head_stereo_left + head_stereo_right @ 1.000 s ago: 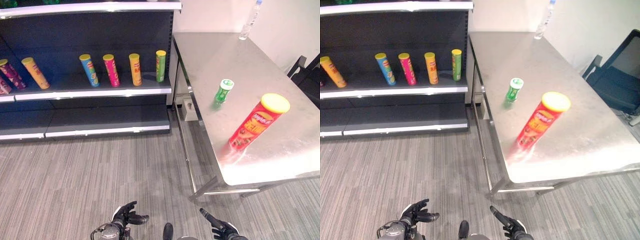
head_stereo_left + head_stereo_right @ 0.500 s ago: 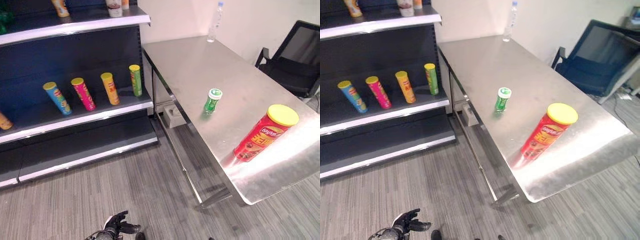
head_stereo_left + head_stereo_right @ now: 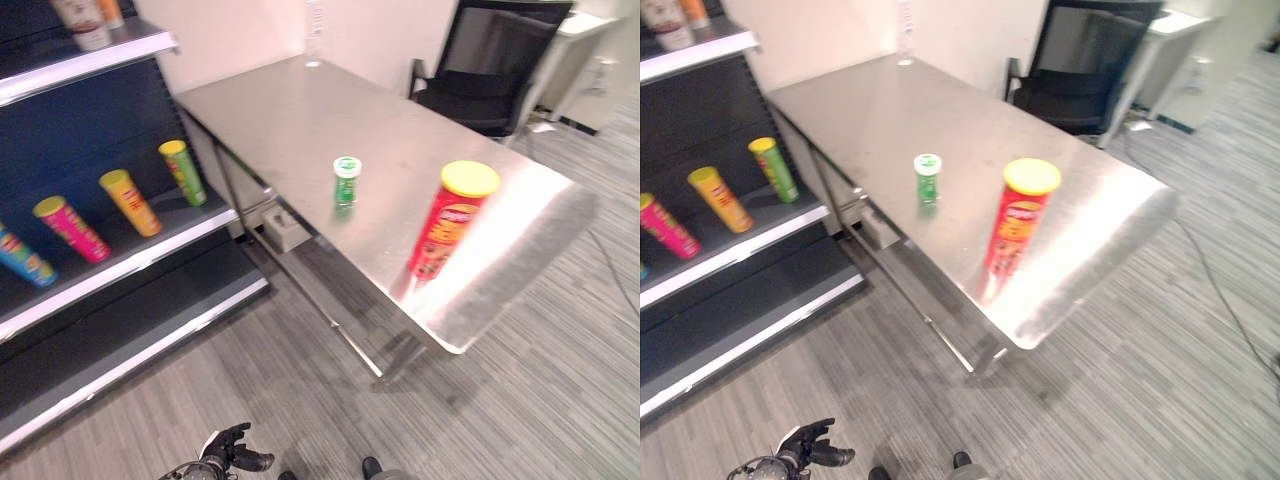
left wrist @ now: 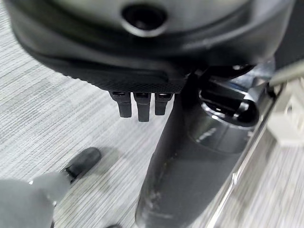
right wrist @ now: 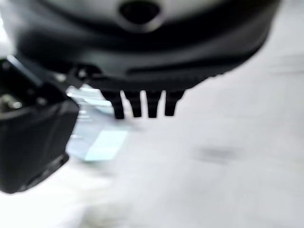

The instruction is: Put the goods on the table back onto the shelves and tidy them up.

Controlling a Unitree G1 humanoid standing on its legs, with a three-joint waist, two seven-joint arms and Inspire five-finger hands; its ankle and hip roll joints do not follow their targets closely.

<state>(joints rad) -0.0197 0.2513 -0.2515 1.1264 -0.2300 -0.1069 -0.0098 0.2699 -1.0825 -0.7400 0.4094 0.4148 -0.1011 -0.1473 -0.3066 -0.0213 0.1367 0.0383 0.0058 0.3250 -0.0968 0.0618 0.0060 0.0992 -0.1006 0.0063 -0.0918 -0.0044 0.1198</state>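
Down low over the grey striped floor (image 3: 300, 390), the left hand (image 3: 232, 452) hangs with its fingers loosely spread and nothing in its grasp. Its own wrist view agrees: the fingertips (image 4: 138, 107) stick out straight in a short row past the dark palm, empty, with only carpet beyond them. The right hand (image 5: 142, 52) shows in its own wrist view, its fingertips (image 5: 142, 105) likewise straight and side by side, holding nothing; what lies past them is too blurred to make out.

Moving outward and up, the steel table (image 3: 270, 110) stretches away on the right side of the scene. Near its front corner stands the red chip can (image 3: 446, 220) with a yellow lid, upright. Further along the table and well apart from it stands the small green bottle (image 3: 346, 181) with a white cap, also upright, close to the table edge that faces the shelves. At the far end of the table, by the wall, a clear bottle (image 3: 904, 32) stands, rather blurred.

To the left, the dark shelf unit (image 3: 110, 275) carries more cans on its middle shelf, all upright in a row: a green can (image 3: 183, 172) nearest the table, then an orange can (image 3: 131, 202), a pink can (image 3: 68, 229) and, at the edge of view, a blue can (image 3: 20, 258). The upper shelf (image 3: 85, 62) holds a couple of containers, cut off by the frame. Beyond the table a black office chair (image 3: 495, 60) sits against the wall.
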